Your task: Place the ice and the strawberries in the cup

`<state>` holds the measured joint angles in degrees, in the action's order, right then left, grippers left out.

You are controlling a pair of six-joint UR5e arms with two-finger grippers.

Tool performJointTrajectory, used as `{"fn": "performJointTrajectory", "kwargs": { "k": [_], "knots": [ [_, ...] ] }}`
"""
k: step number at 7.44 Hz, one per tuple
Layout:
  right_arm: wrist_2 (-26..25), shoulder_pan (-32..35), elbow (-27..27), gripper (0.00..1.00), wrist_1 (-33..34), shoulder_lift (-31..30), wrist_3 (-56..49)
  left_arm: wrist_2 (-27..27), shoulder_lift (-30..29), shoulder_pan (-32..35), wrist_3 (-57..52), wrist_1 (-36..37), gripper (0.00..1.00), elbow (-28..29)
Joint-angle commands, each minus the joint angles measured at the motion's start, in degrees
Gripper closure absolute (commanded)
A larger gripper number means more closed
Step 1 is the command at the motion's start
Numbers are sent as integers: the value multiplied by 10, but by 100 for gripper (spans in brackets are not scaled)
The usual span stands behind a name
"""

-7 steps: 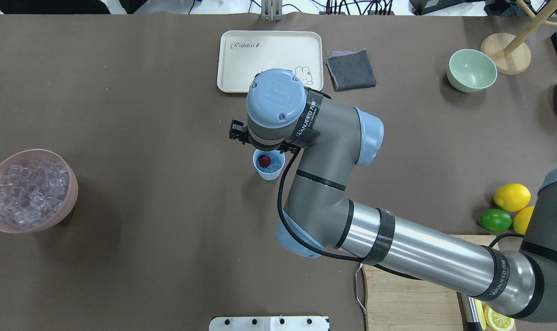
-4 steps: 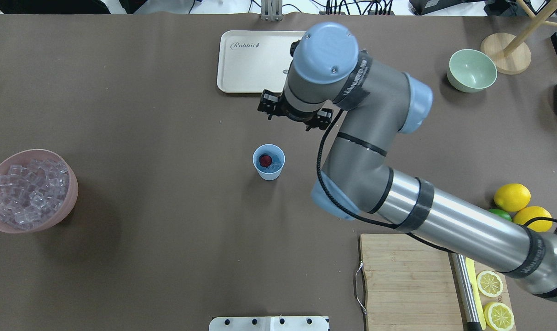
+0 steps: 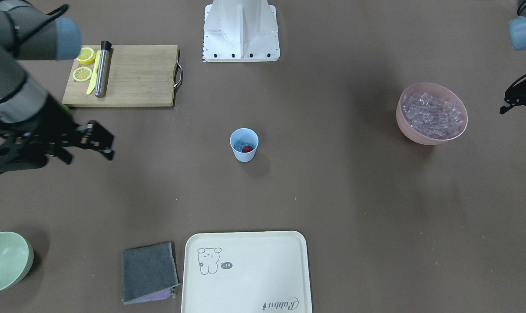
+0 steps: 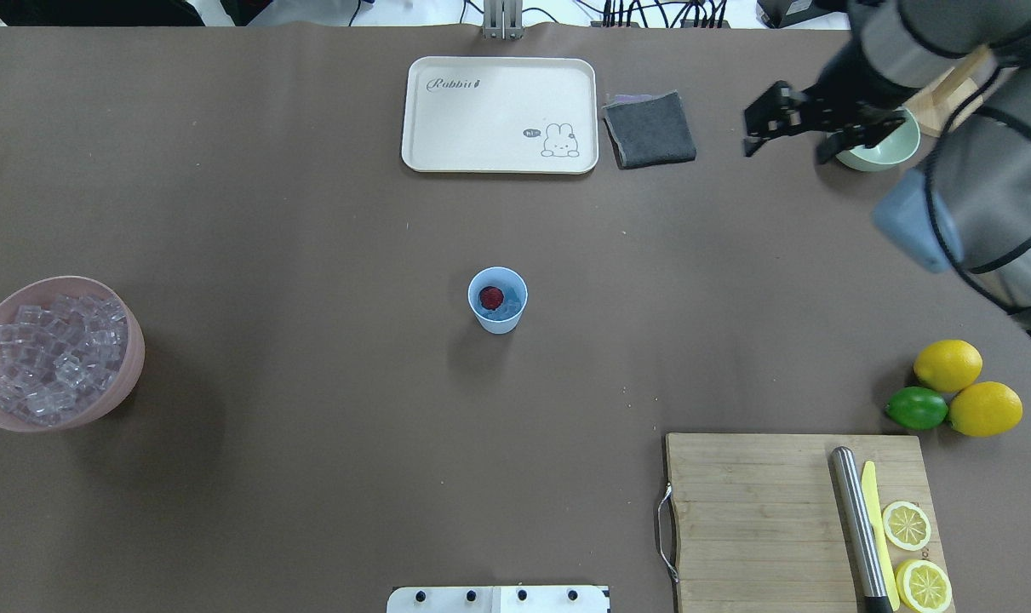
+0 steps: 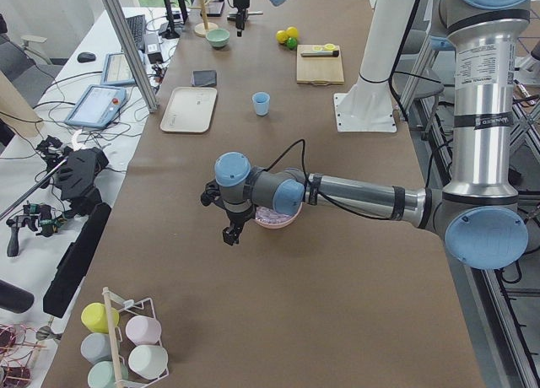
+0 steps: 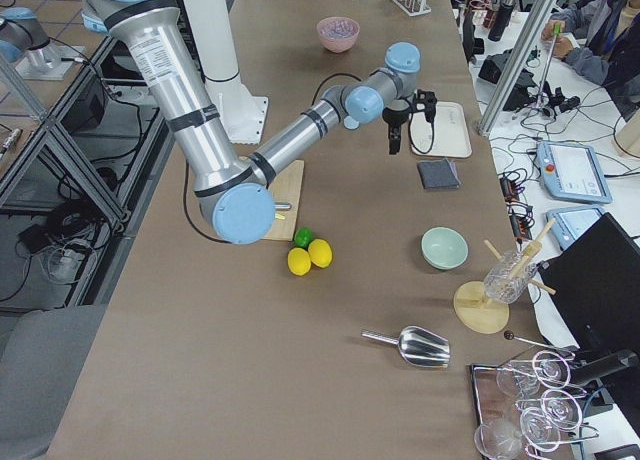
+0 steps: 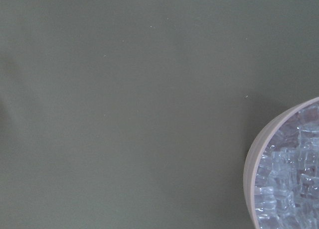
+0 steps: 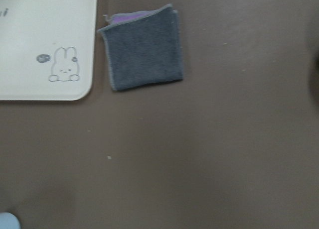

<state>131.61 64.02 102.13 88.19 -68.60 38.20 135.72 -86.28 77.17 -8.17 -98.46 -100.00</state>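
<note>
The small light blue plastic cup [image 4: 498, 325] stands upright at the middle of the brown table [image 4: 311, 213], well apart from both arms. The tiny red strawberry [image 4: 490, 297] lies inside it, next to what looks like a cube or two of ice. The rest of the clear plastic-looking ice cubes [image 4: 51, 353] fill the round pink bowl [image 4: 130, 381] at the table's left end.

The right gripper [image 4: 789, 136] hangs high over the table's right half, above the ground near the folded grey cloth [image 4: 650, 129], with its jaws apart and nothing between them. The left gripper [image 3: 521, 104] hovers just outboard of the pink bowl, its jaws likewise apart and empty.

By the look of it both ingredients are in, so the step in hand is getting the right arm clear. To do that well, keep the wrist high enough to pass over the cloth and the pale green bowl [image 4: 873, 159]. Let no elbow or cable sweep across the light cup, which would likely tip at a touch. If more ice is wanted, the left gripper should pinch a single cube off the top of the heap and release it low over the cup's mouth
</note>
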Motion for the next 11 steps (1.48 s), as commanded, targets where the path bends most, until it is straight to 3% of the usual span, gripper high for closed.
{"fn": "performJointTrajectory", "kwargs": {
  "k": [1,2,5,7,11],
  "knots": [
    [-26,139,-4,2,-3,-156,-317,1,7,-1,0,-1,1,0],
    [-28,187,-14,1,-2,-189,-385,1,8,-1,0,-1,1,0],
    [-29,233,-11,1,-3,-283,-387,2,10,0,0,-2,1,0],
    [-31,243,-10,1,-3,-311,-384,3,13,0,0,-1,1,0],
    [-22,248,-14,1,48,-295,-385,3,15,0,0,-2,1,1]
  ]
}}
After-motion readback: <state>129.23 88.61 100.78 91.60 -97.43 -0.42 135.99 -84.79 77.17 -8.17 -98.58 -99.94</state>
